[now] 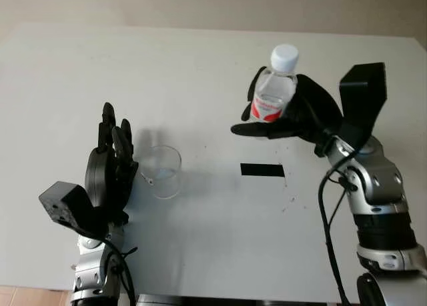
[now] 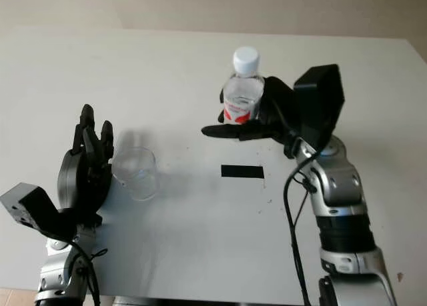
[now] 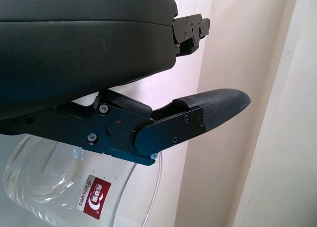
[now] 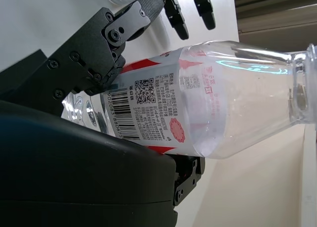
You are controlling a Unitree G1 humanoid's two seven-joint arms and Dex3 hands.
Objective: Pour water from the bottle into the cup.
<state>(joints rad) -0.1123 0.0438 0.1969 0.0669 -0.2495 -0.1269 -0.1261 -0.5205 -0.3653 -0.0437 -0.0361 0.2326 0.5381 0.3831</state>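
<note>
The tabletop (image 1: 200, 253) is viewed from above and from its near edge by both head cameras, set slightly apart, so the same scene is shared. The cup (image 3: 64, 187) is seen at very close range beside the left hand (image 3: 198, 113). The bottle (image 4: 198, 103) is seen equally closely within the right hand (image 4: 94, 59).

A bare test setup, likely a lab or plain room. A wide, flat white table (image 1: 200, 66) carries a small black rectangular tape marker (image 1: 262, 170) near its middle. Beyond the table's far edge stands a plain beige wall (image 1: 213, 3).
</note>
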